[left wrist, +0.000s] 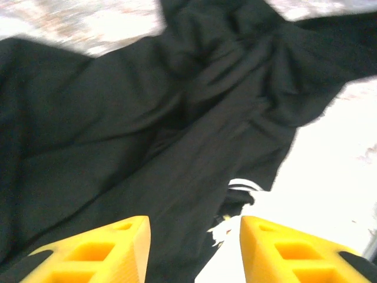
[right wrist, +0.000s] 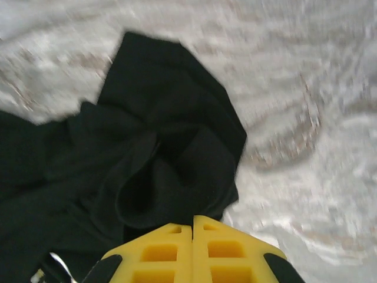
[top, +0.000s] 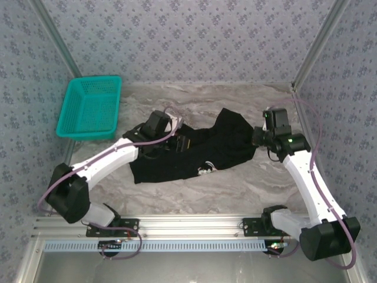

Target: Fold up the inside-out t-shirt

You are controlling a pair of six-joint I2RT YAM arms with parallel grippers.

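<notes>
Found shirt (top: 200, 153) crumpled on table (top: 253, 183), directly ahead of and beneath left gripper (left wrist: 194, 227), fingers apart and empty; also bunched at tips of right gripper (right wrist: 192, 224), clenched tight, grasp unclear.

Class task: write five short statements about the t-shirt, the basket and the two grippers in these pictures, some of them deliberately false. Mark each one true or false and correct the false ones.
1. The t-shirt lies inside the teal basket. False: it lies on the table, apart from the basket, which stands at the far left.
2. The left gripper has its fingers apart above the t-shirt. True.
3. The right gripper is wide open. False: its fingers are closed together at the t-shirt's right edge.
4. The t-shirt is neatly folded. False: it is crumpled and spread out.
5. The t-shirt's visible side is mostly plain black. True.
</notes>
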